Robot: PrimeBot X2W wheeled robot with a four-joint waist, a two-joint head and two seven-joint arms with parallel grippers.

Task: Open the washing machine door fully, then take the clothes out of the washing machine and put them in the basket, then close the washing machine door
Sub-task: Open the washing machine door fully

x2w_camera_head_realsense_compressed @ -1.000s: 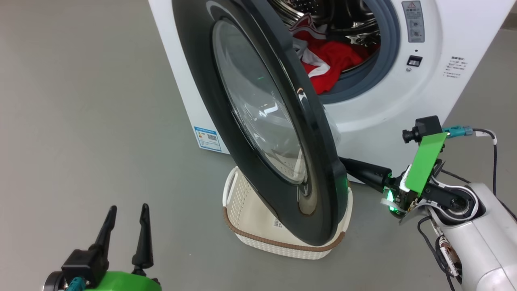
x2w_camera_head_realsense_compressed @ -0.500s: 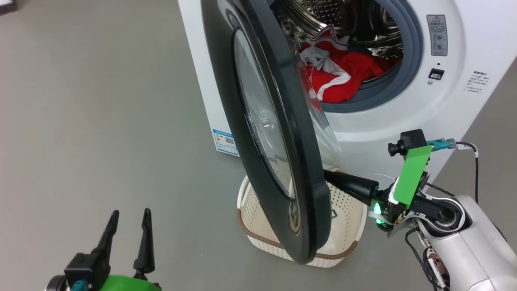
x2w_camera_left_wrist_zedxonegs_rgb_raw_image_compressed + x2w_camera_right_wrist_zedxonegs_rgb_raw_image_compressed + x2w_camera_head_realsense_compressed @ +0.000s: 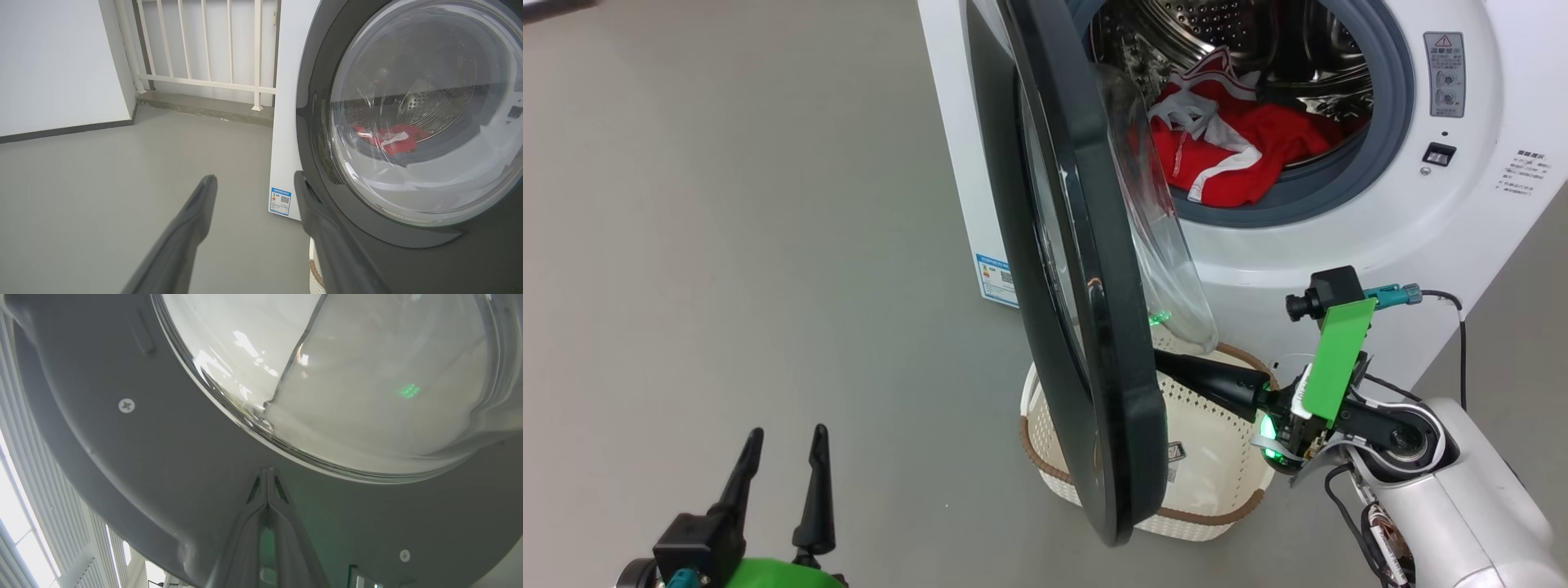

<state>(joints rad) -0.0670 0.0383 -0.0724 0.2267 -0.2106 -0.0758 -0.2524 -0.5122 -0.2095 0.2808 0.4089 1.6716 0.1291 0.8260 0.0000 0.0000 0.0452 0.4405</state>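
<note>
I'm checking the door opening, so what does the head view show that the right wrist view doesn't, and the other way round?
Head view: the red clothes in the washing machine, the basket below the washing machine door, and the open left gripper. Right wrist view: the door's grey inner face up close, a screw in it, and the right gripper, shut, its tips at that face. Both: the door, its clear glass bowl, and the right gripper.
</note>
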